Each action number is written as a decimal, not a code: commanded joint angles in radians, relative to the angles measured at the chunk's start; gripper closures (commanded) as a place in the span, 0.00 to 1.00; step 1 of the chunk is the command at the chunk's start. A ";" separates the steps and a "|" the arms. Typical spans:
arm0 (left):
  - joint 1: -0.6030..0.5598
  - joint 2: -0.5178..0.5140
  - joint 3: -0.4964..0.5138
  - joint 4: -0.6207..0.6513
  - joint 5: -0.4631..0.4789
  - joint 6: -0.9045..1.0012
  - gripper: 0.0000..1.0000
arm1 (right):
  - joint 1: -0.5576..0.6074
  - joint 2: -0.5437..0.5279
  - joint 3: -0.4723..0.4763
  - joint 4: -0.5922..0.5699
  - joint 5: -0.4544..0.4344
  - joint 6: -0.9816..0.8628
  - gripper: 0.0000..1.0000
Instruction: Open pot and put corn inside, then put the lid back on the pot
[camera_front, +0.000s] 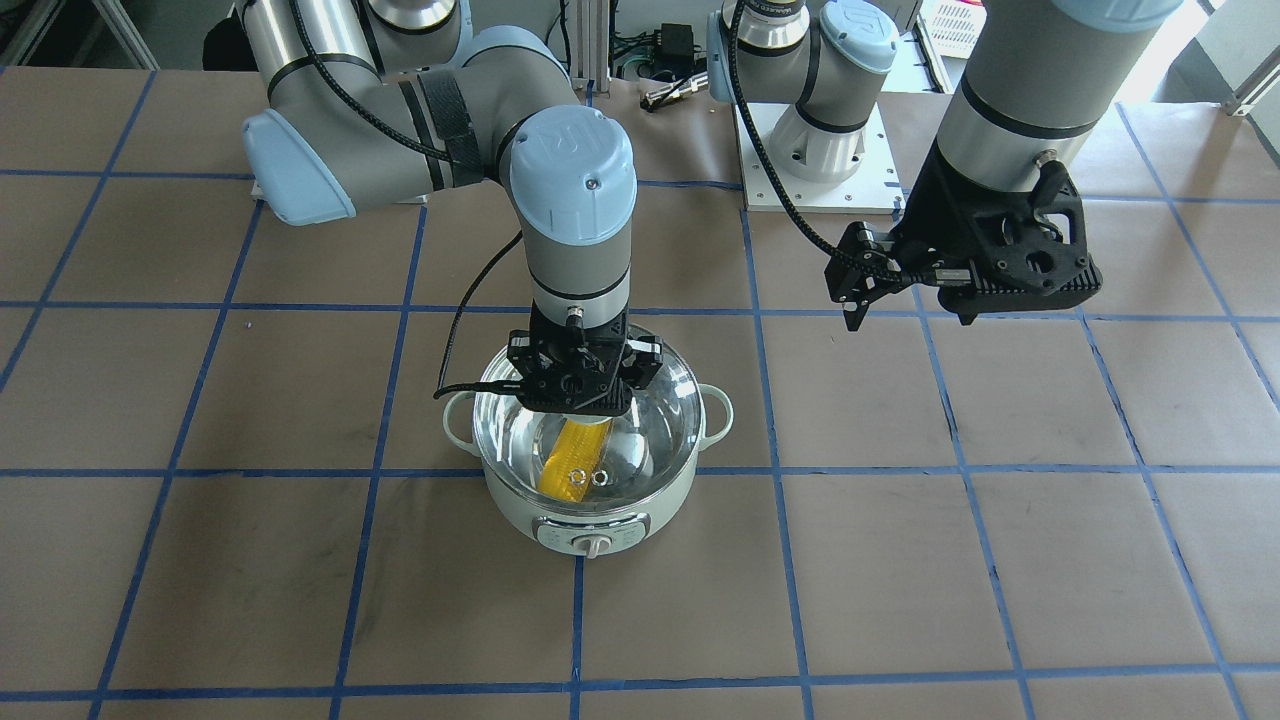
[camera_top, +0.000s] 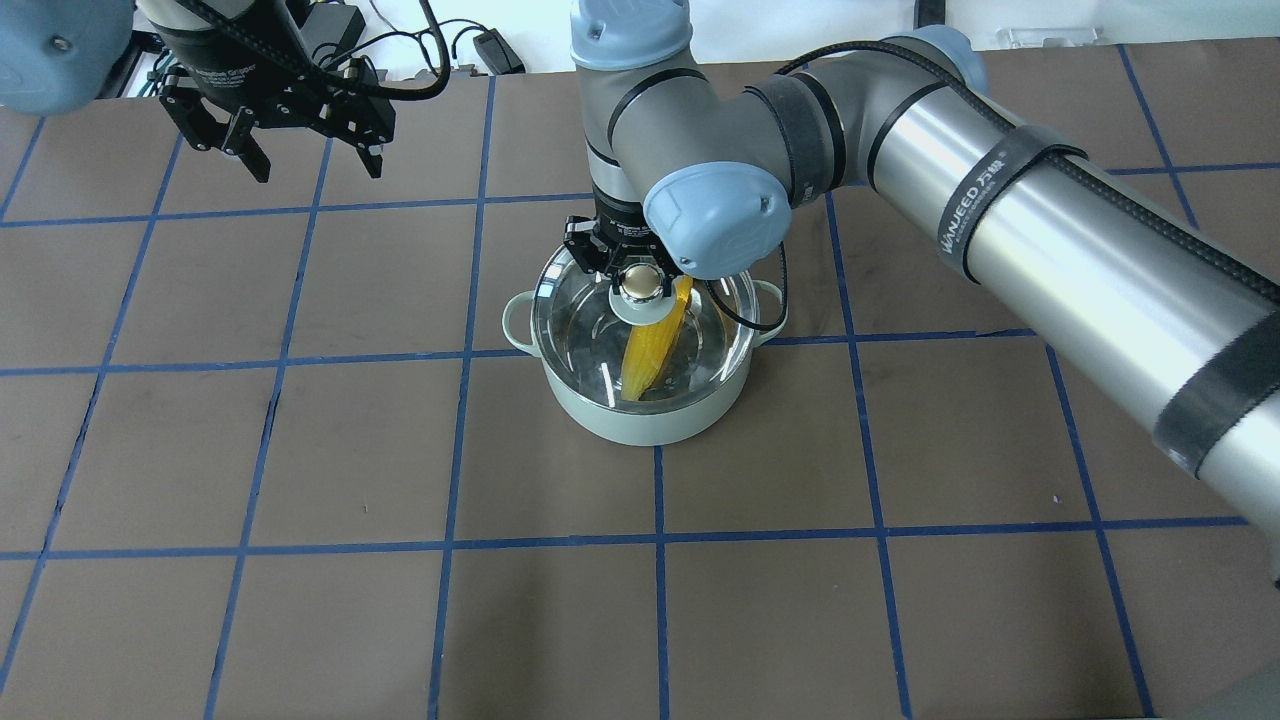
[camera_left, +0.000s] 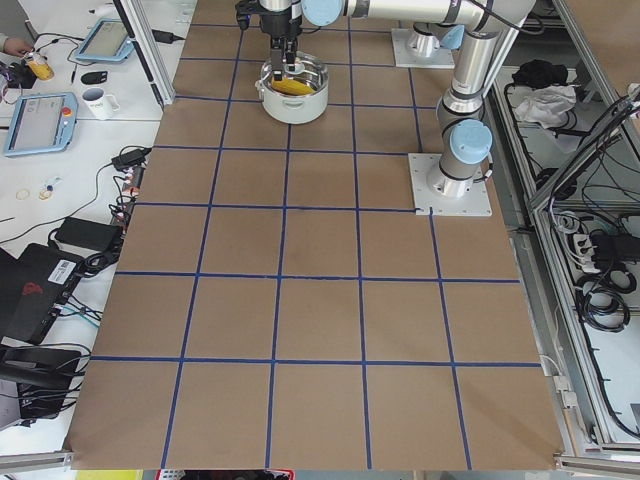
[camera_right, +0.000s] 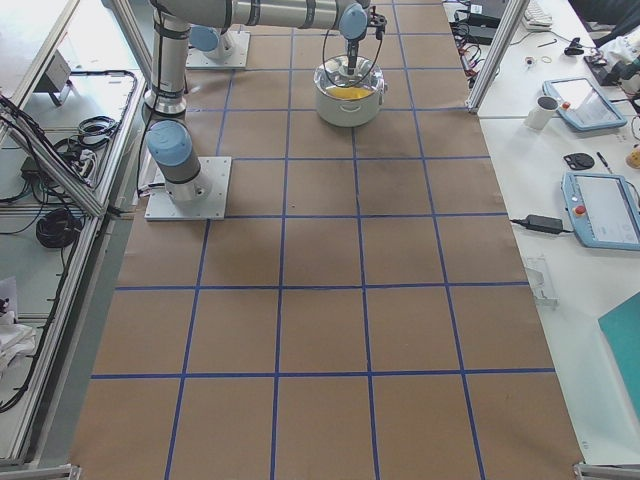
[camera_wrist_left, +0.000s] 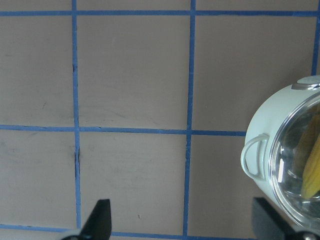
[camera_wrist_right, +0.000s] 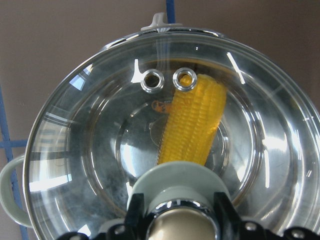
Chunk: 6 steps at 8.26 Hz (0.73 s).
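The pale mint-green pot (camera_front: 600, 520) stands mid-table with its dial facing the operators' side. The clear glass lid (camera_front: 655, 425) sits on its rim, and the yellow corn (camera_front: 575, 462) lies inside under the glass. My right gripper (camera_top: 640, 280) stands upright over the pot's middle, its fingers (camera_wrist_right: 226, 207) pressed against both sides of the lid's knob (camera_wrist_right: 181, 227). In the right wrist view the lid (camera_wrist_right: 100, 150), its two vent rings and the corn (camera_wrist_right: 197, 125) show clearly. My left gripper (camera_top: 312, 165) hangs open and empty, high and off to the pot's left; its wrist view shows the pot (camera_wrist_left: 260, 130).
The left arm's white base plate (camera_front: 810, 190) sits at the table's robot side. Benches along the operators' side hold tablets (camera_right: 600, 205) and a mug (camera_left: 100, 101). Blue tape lines grid the brown table surface (camera_top: 400, 450).
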<state>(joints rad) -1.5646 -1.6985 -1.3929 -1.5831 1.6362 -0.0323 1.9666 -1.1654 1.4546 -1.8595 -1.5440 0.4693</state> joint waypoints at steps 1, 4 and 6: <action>0.000 -0.003 0.000 0.002 0.002 0.000 0.00 | 0.000 -0.002 -0.002 0.002 0.004 -0.001 1.00; 0.000 -0.003 0.000 0.002 -0.004 0.000 0.00 | 0.000 0.000 0.000 -0.010 -0.005 -0.007 0.89; 0.000 -0.003 0.000 0.002 -0.004 0.000 0.00 | -0.005 -0.005 0.001 -0.050 -0.013 -0.010 0.00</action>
<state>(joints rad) -1.5647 -1.7010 -1.3929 -1.5816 1.6326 -0.0322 1.9657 -1.1673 1.4542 -1.8726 -1.5500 0.4672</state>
